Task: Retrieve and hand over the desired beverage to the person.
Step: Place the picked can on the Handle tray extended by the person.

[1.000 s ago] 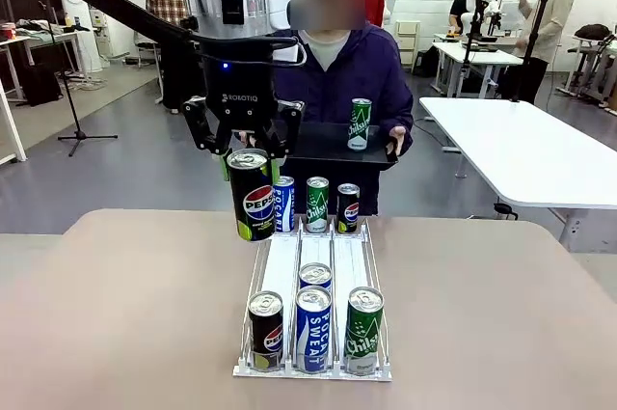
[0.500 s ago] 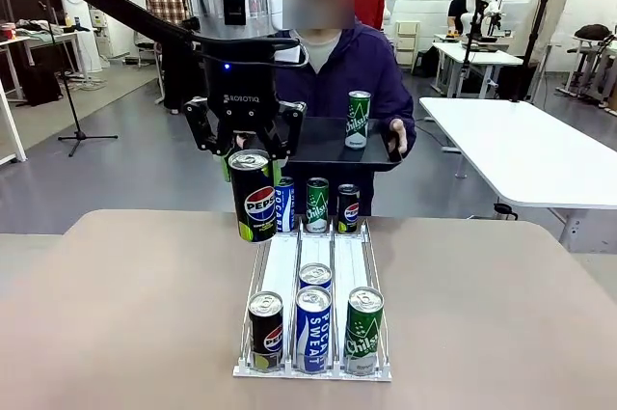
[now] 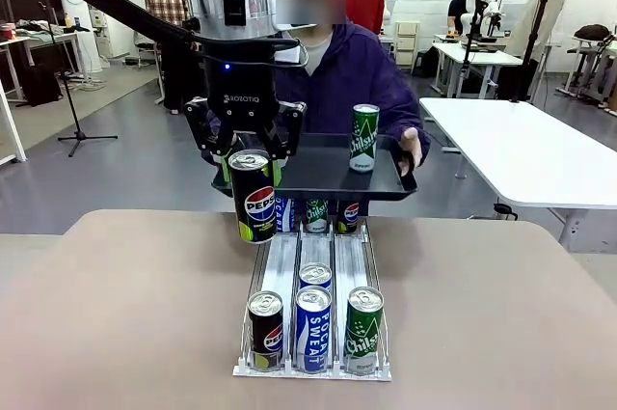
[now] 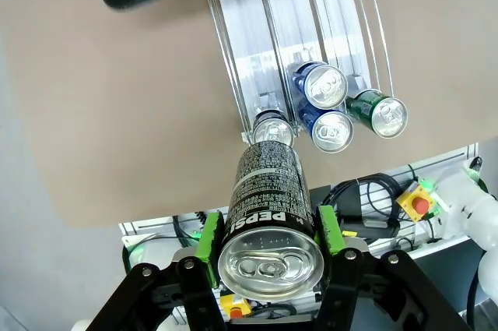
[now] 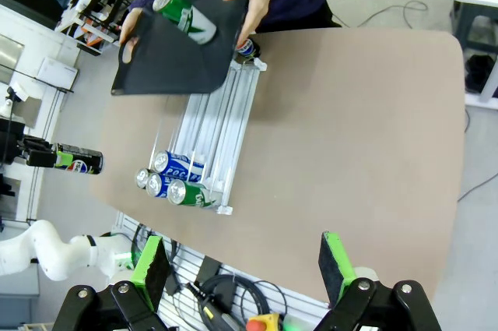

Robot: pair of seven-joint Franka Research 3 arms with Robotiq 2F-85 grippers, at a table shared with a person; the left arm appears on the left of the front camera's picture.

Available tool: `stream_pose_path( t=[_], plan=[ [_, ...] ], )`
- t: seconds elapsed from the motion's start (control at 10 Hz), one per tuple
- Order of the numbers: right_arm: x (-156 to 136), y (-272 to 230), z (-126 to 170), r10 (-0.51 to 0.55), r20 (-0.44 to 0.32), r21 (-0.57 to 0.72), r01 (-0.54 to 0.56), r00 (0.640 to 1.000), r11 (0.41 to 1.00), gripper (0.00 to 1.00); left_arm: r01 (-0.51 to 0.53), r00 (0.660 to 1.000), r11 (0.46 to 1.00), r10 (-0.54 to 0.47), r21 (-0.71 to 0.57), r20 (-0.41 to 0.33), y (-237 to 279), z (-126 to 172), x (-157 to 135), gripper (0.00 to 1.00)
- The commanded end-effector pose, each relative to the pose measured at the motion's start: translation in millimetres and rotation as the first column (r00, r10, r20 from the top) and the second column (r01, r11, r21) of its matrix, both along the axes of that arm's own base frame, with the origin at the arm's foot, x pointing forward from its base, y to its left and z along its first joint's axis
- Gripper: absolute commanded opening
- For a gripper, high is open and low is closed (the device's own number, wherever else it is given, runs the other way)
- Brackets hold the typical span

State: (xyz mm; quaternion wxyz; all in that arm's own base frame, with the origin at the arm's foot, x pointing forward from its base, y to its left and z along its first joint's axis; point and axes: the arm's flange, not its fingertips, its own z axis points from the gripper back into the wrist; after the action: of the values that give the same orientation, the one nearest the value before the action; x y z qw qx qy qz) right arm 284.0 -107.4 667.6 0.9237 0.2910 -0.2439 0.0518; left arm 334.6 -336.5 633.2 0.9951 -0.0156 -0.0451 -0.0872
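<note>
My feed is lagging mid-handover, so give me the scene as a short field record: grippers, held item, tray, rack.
left gripper: shut on Pepsi can, held upright above the table
right gripper: open, holding nothing, high above the table
person: at far side, holding black tray with both hands
on tray: one green Chilsung can, upright
can rack: cans at both ends

You see the can rack (image 3: 313,275) at table (image 3: 116,314) centre, running from you toward the person (image 3: 352,68). Its near end holds a Pepsi can (image 3: 265,331) left, Pocari Sweat can (image 3: 313,328) middle, Chilsung can (image 3: 363,329) right. Person's tray (image 3: 318,178) hangs above the far end, one Chilsung can (image 3: 363,138) on it. Left gripper (image 3: 249,154) holds its Pepsi can (image 3: 253,196) in front of the tray's left end, above the rack.
</note>
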Motion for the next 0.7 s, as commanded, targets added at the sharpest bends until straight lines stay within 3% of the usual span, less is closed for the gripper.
stream_pose_path(
  t=[0.0,0.6],
  plan=[
    [2.0,-0.7,0.2,0.001,-0.001,-0.003,-0.001,1.000,1.000,1.00,-0.001,1.000,1.000,0.001,-0.004,0.013,2.0,2.9,-3.2,0.48],
    [2.0,-0.7,0.2,0.001,-0.001,-0.003,-0.001,1.000,1.000,1.00,-0.001,1.000,1.000,0.001,-0.004,0.013,2.0,2.9,-3.2,0.48]
  ],
)
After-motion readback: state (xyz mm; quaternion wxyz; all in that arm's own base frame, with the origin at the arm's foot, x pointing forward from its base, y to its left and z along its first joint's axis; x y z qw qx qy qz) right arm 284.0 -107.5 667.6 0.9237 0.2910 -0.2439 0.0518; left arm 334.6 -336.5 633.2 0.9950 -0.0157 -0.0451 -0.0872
